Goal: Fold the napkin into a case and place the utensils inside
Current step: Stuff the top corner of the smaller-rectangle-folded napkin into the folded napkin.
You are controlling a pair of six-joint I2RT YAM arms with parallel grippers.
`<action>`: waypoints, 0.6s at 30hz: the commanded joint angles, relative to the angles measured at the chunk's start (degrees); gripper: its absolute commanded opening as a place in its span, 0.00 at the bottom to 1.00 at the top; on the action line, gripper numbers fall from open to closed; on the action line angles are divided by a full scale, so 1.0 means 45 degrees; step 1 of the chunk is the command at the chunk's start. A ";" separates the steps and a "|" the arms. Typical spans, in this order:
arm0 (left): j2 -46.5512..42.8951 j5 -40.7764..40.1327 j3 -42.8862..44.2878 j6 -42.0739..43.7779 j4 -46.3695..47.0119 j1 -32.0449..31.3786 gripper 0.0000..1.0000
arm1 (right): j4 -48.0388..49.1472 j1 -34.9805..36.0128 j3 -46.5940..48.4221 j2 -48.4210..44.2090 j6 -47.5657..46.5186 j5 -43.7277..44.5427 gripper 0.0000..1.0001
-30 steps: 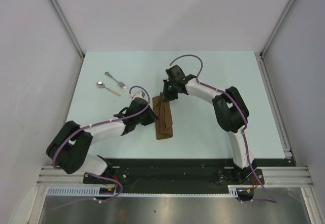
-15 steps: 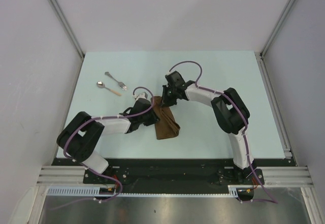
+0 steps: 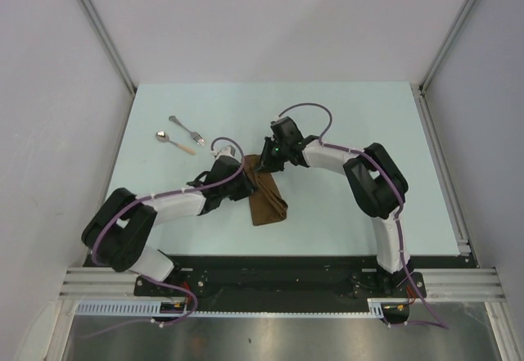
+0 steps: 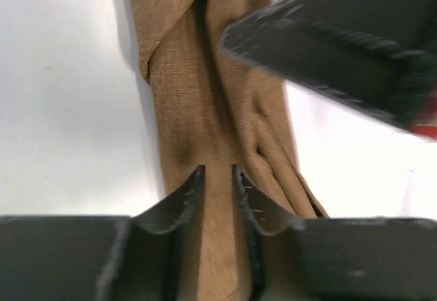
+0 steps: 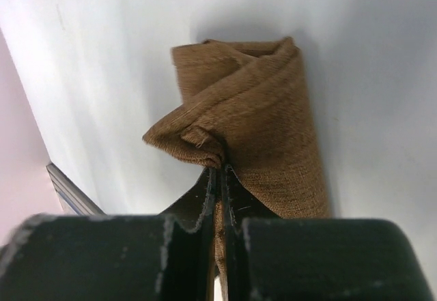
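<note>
The brown napkin (image 3: 267, 199) lies as a rumpled folded strip at the table's middle. Its far end is lifted and bunched. My right gripper (image 3: 264, 163) is shut on that far edge, and the right wrist view shows cloth pinched between its fingers at the gripper (image 5: 220, 171), with the napkin (image 5: 266, 110) rolled ahead. My left gripper (image 3: 244, 174) hovers at the strip's left side. In the left wrist view the gripper (image 4: 217, 171) stands narrowly open over the napkin (image 4: 191, 76). The fork (image 3: 187, 128) and the spoon (image 3: 176, 142) lie at the far left.
The table (image 3: 352, 115) is pale blue, with metal rails along its right edge (image 3: 442, 164) and near edge. White walls close in the sides and back. The right arm's gripper body (image 4: 341, 41) hangs close above the left gripper.
The flat narrow strip has become rumpled, and its near end has swung right. The right gripper has shifted slightly nearer with the far edge. The left arm has shifted beside the strip.
</note>
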 commanded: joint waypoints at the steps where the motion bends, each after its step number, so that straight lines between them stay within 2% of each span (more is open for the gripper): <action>1: -0.2092 0.0022 0.1072 0.0236 -0.1731 0.0657 0.32 | 0.0645 -0.0172 -0.0437 -0.0760 0.0348 -0.0199 0.00; 2: -0.2194 -0.0057 0.1655 0.0333 -0.2818 0.0853 0.33 | 0.0607 -0.0211 -0.0438 -0.0780 0.0348 -0.0237 0.00; 5: -0.2158 -0.0018 0.2712 0.1033 -0.3784 0.1615 0.36 | 0.0607 -0.0251 -0.0476 -0.0839 0.0367 -0.0219 0.00; 6: -0.1905 -0.0057 0.3082 0.1386 -0.4018 0.1752 0.34 | 0.0645 -0.0251 -0.0477 -0.0877 0.0387 -0.0218 0.00; 7: -0.1032 -0.0057 0.4053 0.1718 -0.4736 0.1966 0.28 | 0.0646 -0.0270 -0.0496 -0.0858 0.0406 -0.0257 0.00; 10: 0.0629 -0.0019 0.5872 0.3862 -0.5970 0.1930 0.18 | 0.0665 -0.0251 -0.0516 -0.0839 0.0426 -0.0335 0.00; 14: 0.1280 -0.0096 0.6211 0.5117 -0.5994 0.1929 0.15 | 0.0646 -0.0329 -0.0574 -0.0897 0.0524 -0.0413 0.00; 16: 0.1243 0.0370 0.5785 0.6206 -0.5101 0.1832 0.14 | 0.0665 -0.0387 -0.0575 -0.0916 0.0543 -0.0414 0.00; 18: 0.1145 -0.0170 0.5665 0.6660 -0.4939 0.1657 0.13 | 0.0646 -0.0388 -0.0555 -0.0917 0.0621 -0.0433 0.00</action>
